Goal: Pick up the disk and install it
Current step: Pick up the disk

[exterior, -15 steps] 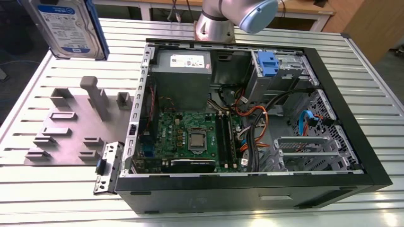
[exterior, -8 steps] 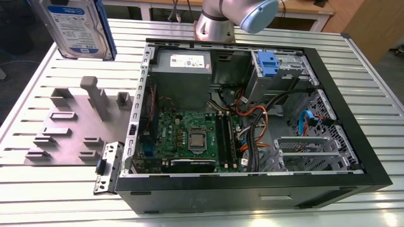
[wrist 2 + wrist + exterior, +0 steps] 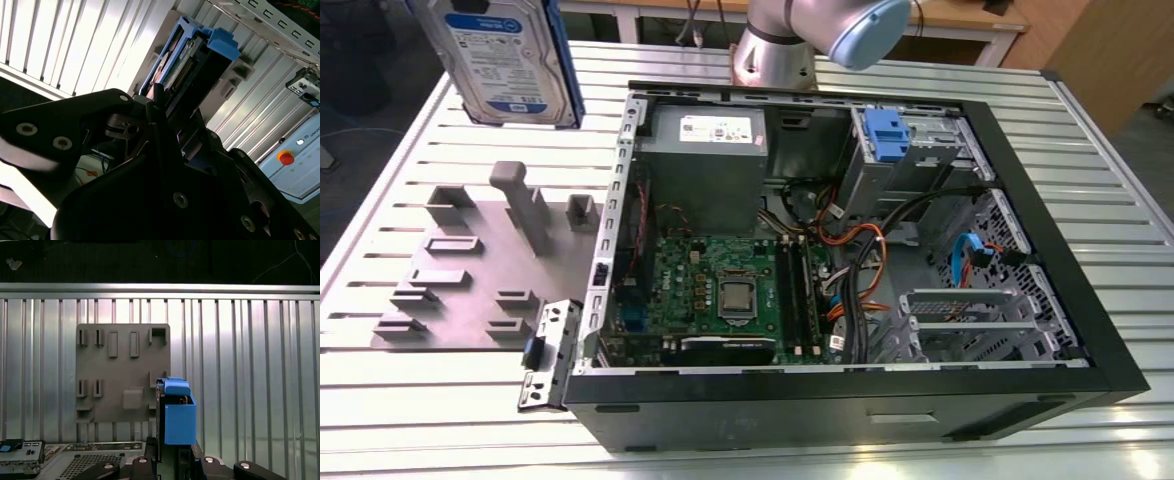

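Observation:
The disk (image 3: 507,60), a silver drive with a white-and-blue label and blue rails, hangs upright in the air at the exterior view's upper left, above the far end of the slatted table. In the first wrist view the disk (image 3: 175,412) shows edge-on, its blue rail over the edge of the grey fixture plate (image 3: 120,370). My gripper (image 3: 175,456) is shut on the disk's upper part, one dark finger on each flat side. In the second wrist view the disk (image 3: 185,65) sticks out beyond my gripper (image 3: 170,117).
An open black computer case (image 3: 854,400) lies on the table's middle and right. Inside it are a drive bay with a blue bracket (image 3: 887,135), a grey power supply box (image 3: 707,135) and loose cables (image 3: 854,240). The grey fixture plate (image 3: 467,270) lies left of it. The arm's base (image 3: 774,55) stands behind.

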